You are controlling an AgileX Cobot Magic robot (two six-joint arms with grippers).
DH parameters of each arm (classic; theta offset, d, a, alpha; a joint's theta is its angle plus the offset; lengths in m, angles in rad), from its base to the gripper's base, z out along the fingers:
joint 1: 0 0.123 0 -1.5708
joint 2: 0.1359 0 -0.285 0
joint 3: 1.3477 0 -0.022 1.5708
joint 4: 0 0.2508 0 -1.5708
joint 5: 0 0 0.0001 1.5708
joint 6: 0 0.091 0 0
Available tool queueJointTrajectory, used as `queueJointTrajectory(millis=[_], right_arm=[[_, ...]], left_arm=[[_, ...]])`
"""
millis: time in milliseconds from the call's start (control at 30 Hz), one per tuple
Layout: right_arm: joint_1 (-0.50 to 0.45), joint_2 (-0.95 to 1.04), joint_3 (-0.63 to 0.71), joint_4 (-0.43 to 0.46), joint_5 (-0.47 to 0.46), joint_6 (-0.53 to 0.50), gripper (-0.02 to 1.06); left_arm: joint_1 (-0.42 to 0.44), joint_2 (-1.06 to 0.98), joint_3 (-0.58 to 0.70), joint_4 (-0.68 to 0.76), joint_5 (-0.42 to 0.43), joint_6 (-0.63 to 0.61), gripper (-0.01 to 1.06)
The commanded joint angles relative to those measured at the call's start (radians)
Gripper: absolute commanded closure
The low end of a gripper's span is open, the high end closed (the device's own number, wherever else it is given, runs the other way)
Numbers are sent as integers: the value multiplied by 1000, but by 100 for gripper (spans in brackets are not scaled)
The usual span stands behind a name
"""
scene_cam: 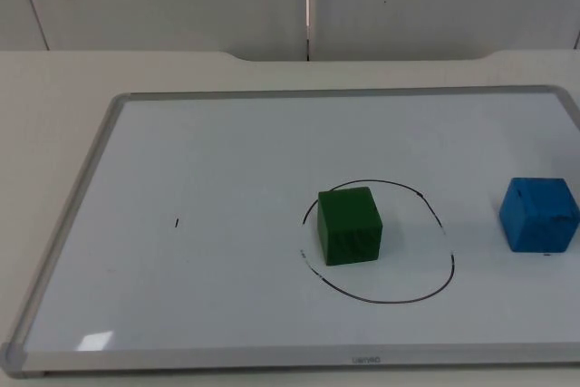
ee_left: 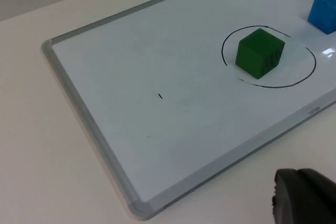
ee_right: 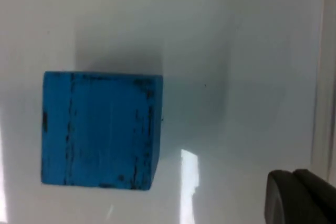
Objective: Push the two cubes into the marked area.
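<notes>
1. Risk lay chiefly with the scuffed blue painted cube [scene_cam: 539, 214], which sat outside the hand-drawn black circle [scene_cam: 450, 265] on the grey-framed whiteboard [scene_cam: 82, 169], at about three o'clock of the ring and well apart from its line in the top view. A push landing off the cube's centre would probably have spun it, so that it slid past the ring instead of into it.
2. A second hazard was the dark green cube [scene_cam: 350, 226], already inside the circle toward its nine o'clock side. Too long a shove on the blue one could have carried it into the green one and knocked that out across the line.
3. The board simply rested on the pale counter [scene_cam: 54, 79]; a hard push might have shifted it.
4. The right wrist view showed the blue cube [ee_right: 100, 129] close up, with black scuffs and one fingertip of the right gripper [ee_right: 302, 198] near it.
5. The left wrist view took in both cubes, the ring and a fingertip of the left gripper [ee_left: 304, 198], which waited off the board's near edge.
6. For both grippers the fingers were clenched.
</notes>
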Motion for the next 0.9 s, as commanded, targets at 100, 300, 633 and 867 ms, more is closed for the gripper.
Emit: queueJointTrajectory(millis=[100, 300, 633, 867], right_arm=[[-9, 56, -29, -1, -28, 3, 104], [-9, 132, -95, -1, -9, 3, 104], [-5, 180, -124, 26, 2, 3, 104], [-5, 180, -124, 90, -45, 12, 104]], left_arm=[[-4, -5, 4, 8, -9, -13, 105], [-4, -5, 4, 8, -9, -13, 105], [-4, -5, 4, 8, -9, -13, 105], [-4, -5, 4, 8, -9, -13, 105]])
